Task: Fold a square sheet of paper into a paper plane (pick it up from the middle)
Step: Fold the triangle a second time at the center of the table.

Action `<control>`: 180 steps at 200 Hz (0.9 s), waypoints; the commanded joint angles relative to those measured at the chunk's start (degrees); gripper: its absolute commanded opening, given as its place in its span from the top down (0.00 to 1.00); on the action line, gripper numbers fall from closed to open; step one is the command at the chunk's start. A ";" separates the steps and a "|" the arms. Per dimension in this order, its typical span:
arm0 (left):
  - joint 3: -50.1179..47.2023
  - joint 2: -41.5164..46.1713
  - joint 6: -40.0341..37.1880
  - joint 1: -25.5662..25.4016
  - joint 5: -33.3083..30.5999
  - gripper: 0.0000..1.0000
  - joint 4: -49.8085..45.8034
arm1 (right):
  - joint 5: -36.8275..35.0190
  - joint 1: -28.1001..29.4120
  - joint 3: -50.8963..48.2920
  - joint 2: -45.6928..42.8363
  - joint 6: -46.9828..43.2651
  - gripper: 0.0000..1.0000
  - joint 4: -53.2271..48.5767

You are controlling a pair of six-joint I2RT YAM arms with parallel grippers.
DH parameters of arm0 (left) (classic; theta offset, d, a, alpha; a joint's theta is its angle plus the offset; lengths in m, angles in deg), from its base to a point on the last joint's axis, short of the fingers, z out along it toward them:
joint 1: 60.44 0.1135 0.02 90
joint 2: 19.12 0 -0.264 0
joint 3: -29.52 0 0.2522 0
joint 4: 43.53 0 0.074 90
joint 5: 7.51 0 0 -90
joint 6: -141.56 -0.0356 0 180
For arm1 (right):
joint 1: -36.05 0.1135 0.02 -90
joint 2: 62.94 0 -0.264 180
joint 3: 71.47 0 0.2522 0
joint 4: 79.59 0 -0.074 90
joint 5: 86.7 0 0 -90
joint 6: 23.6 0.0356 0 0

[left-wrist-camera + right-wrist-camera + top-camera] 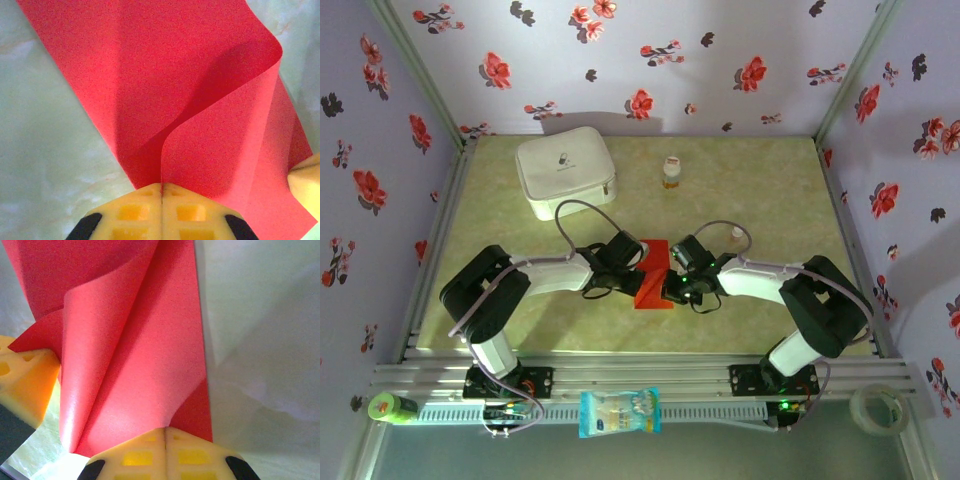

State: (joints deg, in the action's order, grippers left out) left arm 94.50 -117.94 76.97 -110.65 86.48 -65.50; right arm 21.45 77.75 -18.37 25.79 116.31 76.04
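Red thin paper square [655,292], limp and crease-prone, is clamped at opposite edges by the left end effector [161,188] and right end effector [165,430].

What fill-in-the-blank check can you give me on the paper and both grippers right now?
1. The left gripper and right gripper are both ____ (open/shut) on the paper sheet.
2. The sheet's colour is ____.
3. In the top view, the white zip case lies to the ____ of the small bottle.
Missing words: shut; red; left.
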 commanded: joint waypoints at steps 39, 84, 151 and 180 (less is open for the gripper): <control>-0.96 -0.77 1.12 0.47 -1.37 1.00 -1.33 | -2.76 -0.83 -3.09 -4.37 3.50 0.95 4.18; -1.65 -0.66 1.40 0.46 -1.37 1.00 -0.85 | 2.45 -3.29 -6.39 -6.70 9.69 0.98 18.06; -1.50 -0.84 1.53 0.42 -1.18 1.00 -0.80 | 5.54 -2.43 -5.45 0.22 15.49 1.00 29.23; -1.39 -0.84 1.24 0.47 -1.17 1.00 -0.90 | 5.33 -2.32 -5.50 2.07 16.31 1.00 30.34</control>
State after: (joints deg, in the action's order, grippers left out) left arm 94.22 -117.94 78.06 -110.63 86.50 -64.87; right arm 26.10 75.01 -24.08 26.38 130.56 103.21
